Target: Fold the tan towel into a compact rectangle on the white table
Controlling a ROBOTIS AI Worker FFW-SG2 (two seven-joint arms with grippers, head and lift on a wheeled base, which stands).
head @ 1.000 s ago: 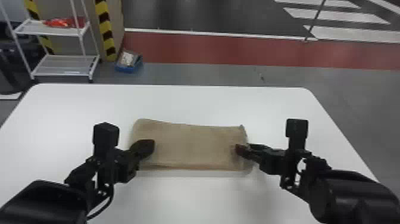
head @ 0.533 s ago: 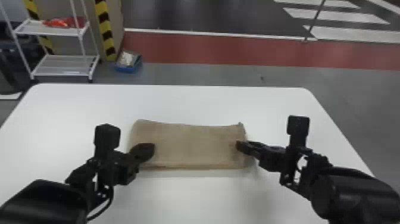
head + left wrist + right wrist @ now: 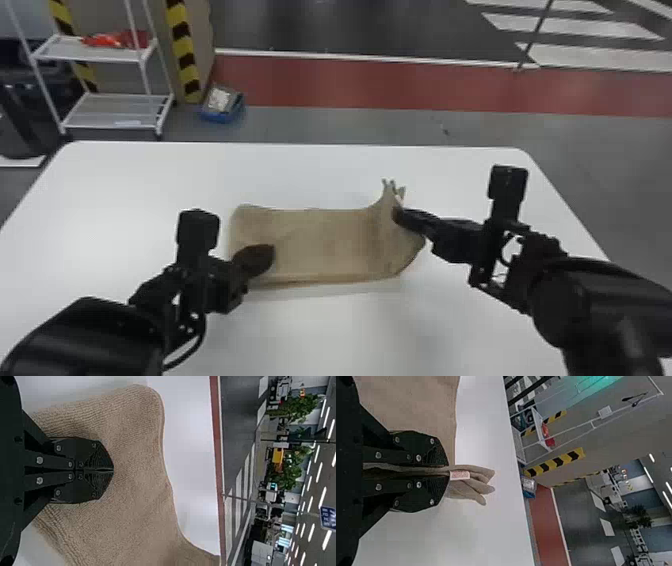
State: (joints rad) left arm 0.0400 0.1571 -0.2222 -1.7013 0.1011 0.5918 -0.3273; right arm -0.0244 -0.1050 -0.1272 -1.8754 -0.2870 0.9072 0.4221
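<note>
The tan towel (image 3: 320, 240) lies as a folded strip across the white table (image 3: 320, 335), its right end pulled up into a bunched point. My right gripper (image 3: 400, 216) is at that raised end; in the right wrist view the right gripper (image 3: 447, 471) is shut on the towel's layers, with folded corners and a small white tag (image 3: 459, 475) sticking out past the fingertips. On the towel's left end rests my left gripper (image 3: 270, 257). The left wrist view has the left gripper (image 3: 113, 470) with its fingertips together over the towel (image 3: 134, 455), pinching no visible fold.
Beyond the table's far edge stand a white shelf rack (image 3: 110, 112) with red items and a blue box (image 3: 222, 110) on the floor. Bare tabletop surrounds the towel on the near and far sides.
My right gripper has taken hold of the towel's right end and lifted it up and away from the robot, bunching the far corner. The left arm has stayed nearly still.
</note>
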